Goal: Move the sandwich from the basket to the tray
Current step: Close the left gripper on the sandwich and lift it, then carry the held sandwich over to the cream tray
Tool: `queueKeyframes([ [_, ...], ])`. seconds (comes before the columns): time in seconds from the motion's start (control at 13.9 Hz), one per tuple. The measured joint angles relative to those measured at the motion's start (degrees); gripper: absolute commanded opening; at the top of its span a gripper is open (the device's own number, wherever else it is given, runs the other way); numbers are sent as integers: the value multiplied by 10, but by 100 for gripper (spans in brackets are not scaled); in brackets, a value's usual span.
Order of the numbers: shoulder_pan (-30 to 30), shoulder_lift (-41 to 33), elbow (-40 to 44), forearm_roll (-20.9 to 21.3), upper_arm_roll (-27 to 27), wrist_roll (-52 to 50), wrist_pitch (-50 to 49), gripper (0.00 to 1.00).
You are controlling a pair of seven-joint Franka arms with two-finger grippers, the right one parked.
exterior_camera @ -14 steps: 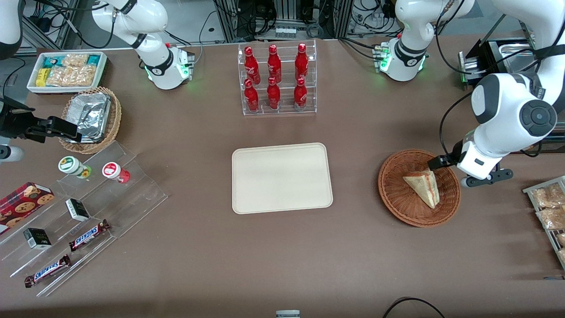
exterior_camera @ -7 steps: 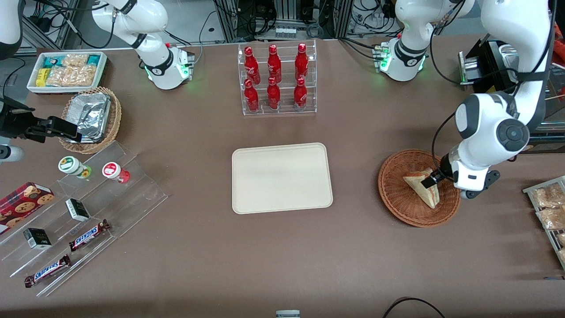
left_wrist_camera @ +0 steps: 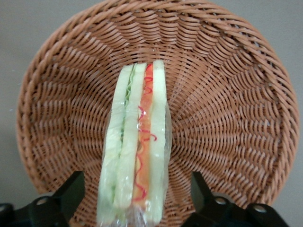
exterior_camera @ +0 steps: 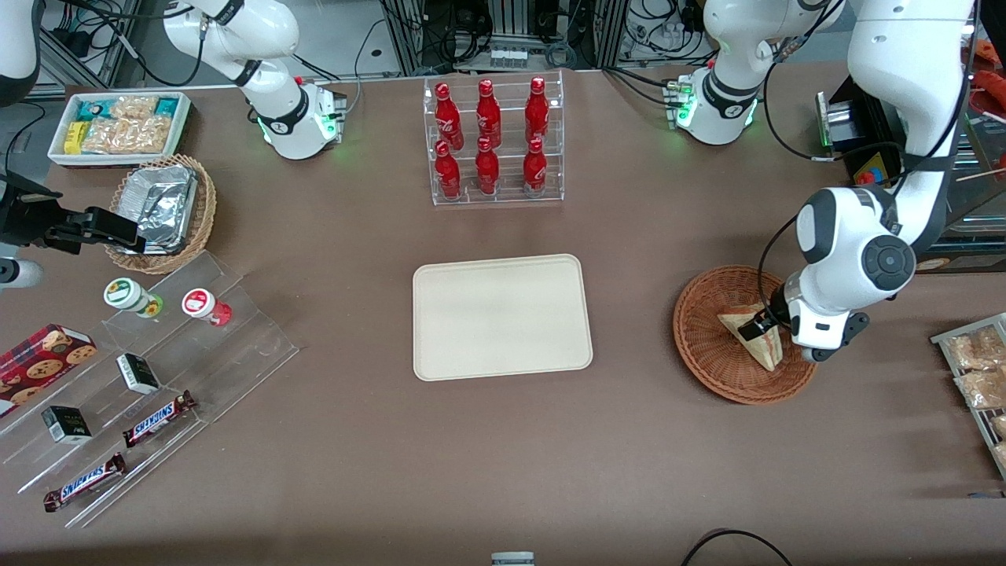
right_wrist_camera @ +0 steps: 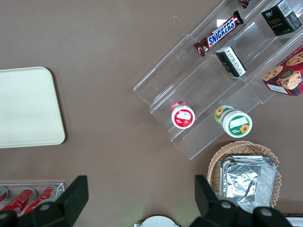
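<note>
Since a second ago the left arm has swung in over the basket (exterior_camera: 711,358) and dropped lower, so now the tool (exterior_camera: 756,328) is still coming down above the sandwich (exterior_camera: 761,346) instead of hanging near the basket's rim. Nothing else on the worktop (exterior_camera: 503,440) has shifted.

From the wrist view, the tool's two fingers (left_wrist_camera: 71,191) stand spread on either side of the sandwich (left_wrist_camera: 137,151), with a gap showing on both sides, so it's released and not gripping anything yet. One sandwich, standing on edge in the basket (left_wrist_camera: 227,94), cut side up with the red, pink and green layers showing, wrapped in clear film. It's still in the basket, not lifted.

The tray (exterior_camera: 501,316) sits in the middle of the worktop, well apart from the basket, toward the parked arm's end from it, nothing on it.

Count of the rest: six red bottles (exterior_camera: 487,137) in a clear rack, farther from the front camera than the tray. Toward the parked arm's end: two Snickers bars (exterior_camera: 157,419), two small dark boxes (exterior_camera: 137,373), two round lidded cups (exterior_camera: 130,295) and one cookie box (exterior_camera: 43,358) on clear stepped shelves, one tan basket with foil containers (exterior_camera: 161,206), and one white bin of snacks (exterior_camera: 118,126).
</note>
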Motion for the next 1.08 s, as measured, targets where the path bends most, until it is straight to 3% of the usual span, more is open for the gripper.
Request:
queueKeyframes([
  [0.07, 0, 3, -10, 0, 0, 0, 14, 0],
  [0.36, 0, -3, -15, 0, 0, 0, 7, 0],
  [0.72, -13, -59, 41, 1, -16, 4, -129, 0],
  [1.08, -104, -63, 79, 9, -38, 4, -173, 0],
])
